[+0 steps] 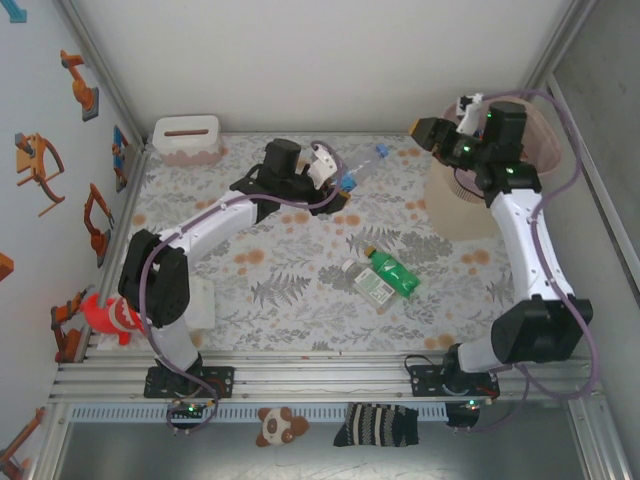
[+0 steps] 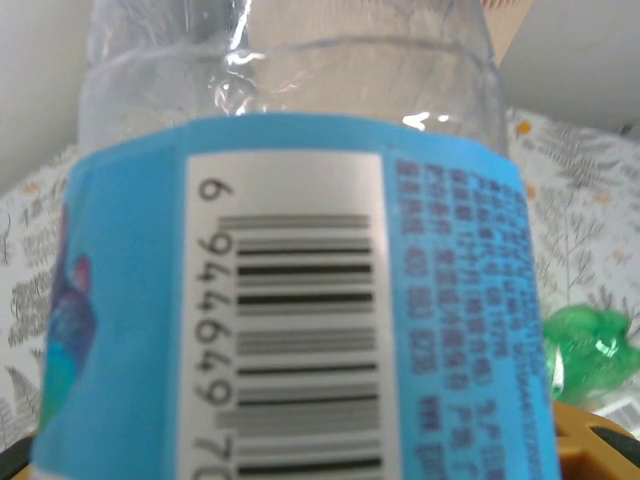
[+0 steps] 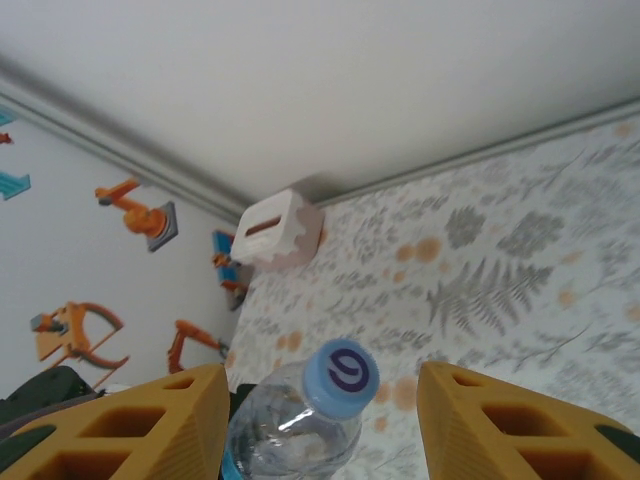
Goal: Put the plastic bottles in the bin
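My left gripper (image 1: 340, 188) is shut on a clear plastic bottle (image 1: 358, 172) with a blue label and blue cap, held above the table's back middle. Its barcode label (image 2: 300, 330) sits right in front of the left wrist camera. My right gripper (image 1: 422, 130) hovers beside the beige bin (image 1: 462, 205), pointing left. It is open. Between its yellow fingers (image 3: 160, 420) I see the held bottle's blue cap (image 3: 340, 375), with a gap on each side. A green bottle (image 1: 388, 274) (image 2: 590, 340) lies on the table mid-right, with a clear bottle (image 1: 353, 268) against it.
A white-and-pink tissue box (image 1: 187, 138) (image 3: 278, 230) stands at the back left corner. A red toy (image 1: 108, 315) sits near the left arm's base. Walls close in on the left, back and right. A plush bear (image 1: 281, 425) and a striped sock (image 1: 377, 424) lie on the front rail.
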Available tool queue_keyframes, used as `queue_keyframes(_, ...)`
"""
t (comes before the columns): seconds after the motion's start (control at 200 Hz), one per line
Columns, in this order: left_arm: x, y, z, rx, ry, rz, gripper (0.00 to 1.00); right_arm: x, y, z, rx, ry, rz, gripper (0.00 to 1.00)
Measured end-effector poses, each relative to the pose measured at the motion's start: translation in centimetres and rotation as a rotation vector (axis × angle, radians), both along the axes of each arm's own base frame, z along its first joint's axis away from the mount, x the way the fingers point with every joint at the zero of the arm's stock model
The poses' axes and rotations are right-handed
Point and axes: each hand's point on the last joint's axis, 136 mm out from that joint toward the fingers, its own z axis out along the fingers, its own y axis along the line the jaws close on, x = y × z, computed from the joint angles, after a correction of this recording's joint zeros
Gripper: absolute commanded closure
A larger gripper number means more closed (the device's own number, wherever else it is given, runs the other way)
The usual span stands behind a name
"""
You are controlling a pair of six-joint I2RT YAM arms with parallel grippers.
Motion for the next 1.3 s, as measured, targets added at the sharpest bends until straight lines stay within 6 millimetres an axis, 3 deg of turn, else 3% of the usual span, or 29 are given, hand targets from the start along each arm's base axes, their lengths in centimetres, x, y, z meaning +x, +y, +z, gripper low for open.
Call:
queue_keyframes(0.18,-0.5,-0.4,2.4,-0.078,-0.008,-0.020,0.55,0.7,3.4,-2.2,0.060,0.103,0.085,0.49)
queue_keyframes(0.536,-0.8,-0.7,3.1,-0.113,0.007,-0.034,0.55,0.4,5.8,-0.3,0.125,0.073,0.153,0.55)
queue_keyframes(0.861,-0.8,-0.7,2.8,-0.115,0.015,-0.032,0.54,0.9,6.5,-1.2,0.143,0.108,0.159,0.70)
queue_keyframes(1.112,-0.9,-0.7,2.6,-0.124,0.028,-0.027,0.31,1.1,6.3,-1.4,0.122,0.104,0.140,0.77)
queue_keyframes(1.302,-1.3,-0.3,3.3,-0.144,0.022,-0.022,0.26,1.6,4.8,-0.4,0.081,0.077,0.094,0.78)
